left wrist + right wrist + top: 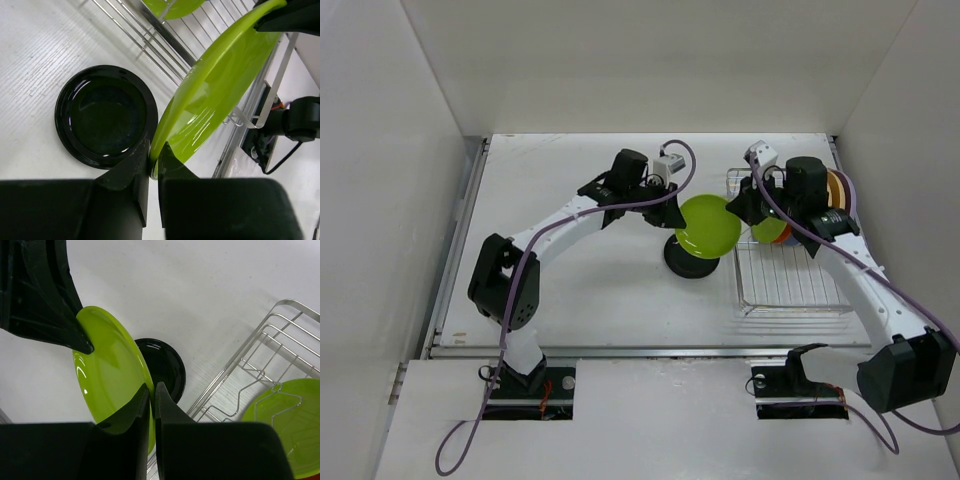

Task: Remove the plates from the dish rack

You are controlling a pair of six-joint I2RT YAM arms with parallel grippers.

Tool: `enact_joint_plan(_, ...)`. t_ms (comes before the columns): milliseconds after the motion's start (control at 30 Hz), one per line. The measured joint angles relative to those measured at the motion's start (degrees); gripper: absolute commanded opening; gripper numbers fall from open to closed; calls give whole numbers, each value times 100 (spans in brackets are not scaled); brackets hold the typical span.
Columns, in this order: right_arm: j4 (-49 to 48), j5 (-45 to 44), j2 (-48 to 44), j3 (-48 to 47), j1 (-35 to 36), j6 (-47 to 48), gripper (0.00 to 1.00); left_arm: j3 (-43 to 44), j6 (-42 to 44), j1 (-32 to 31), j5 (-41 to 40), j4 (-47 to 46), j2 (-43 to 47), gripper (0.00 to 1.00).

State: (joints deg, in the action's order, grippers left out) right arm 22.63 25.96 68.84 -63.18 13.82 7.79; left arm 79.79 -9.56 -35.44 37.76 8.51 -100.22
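**Left arm.** It reaches from its base up and across the table [570,300] with the elbow bent out to the left. The forearm runs diagonally toward the centre and the wrist points right.

**Left gripper** [672,215] [154,167]. It is clenched, with both fingers pinched on the rim of the large lime green plate [712,225] [220,95] at its left edge. The rim sits between the fingertips and no gap shows.

**Right arm.** Its elbow is set low at the right edge. The forearm runs up over the dish rack [790,270] and the wrist turns left.

**Right gripper** [745,212] [152,392]. It is likewise clamped tight, gripping the opposite rim of the same plate. Both pincers therefore have hold of one plate at once.

**Large lime green plate.**
- It is held tilted on edge, just left of the rack and outside its rim.
- It spans the space between the two grippers.

**Black plate** [692,262] [105,117] [162,367]. It lies flat on the table, right side up, partly beneath the held plate. Whether the two touch cannot be told.

**Dish rack.**
- It stands at the right of the table, under the right forearm.
- A smaller lime green plate [770,230] [290,425] stands in its far end behind a wire divider, apart from both grippers.
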Motion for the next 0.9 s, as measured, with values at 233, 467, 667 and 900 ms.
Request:
enact_joint_plan(233, 4, 68, 22, 0, 2, 39, 90, 0, 7, 76, 234, 33, 0, 0)
enact_joint_plan(467, -24, 4, 24, -11, 17, -133, 100, 0, -2, 81, -92, 31, -57, 0)
enact_joint_plan(667, -157, -494, -66, -2, 17, -229, 100, 0, -114, 297, -525, 35, -275, 0)
enact_joint_plan(900, -647, -1598, -579, 166, 11, -341, 100, 92, -267, 573, -1073, 229, -702, 0)
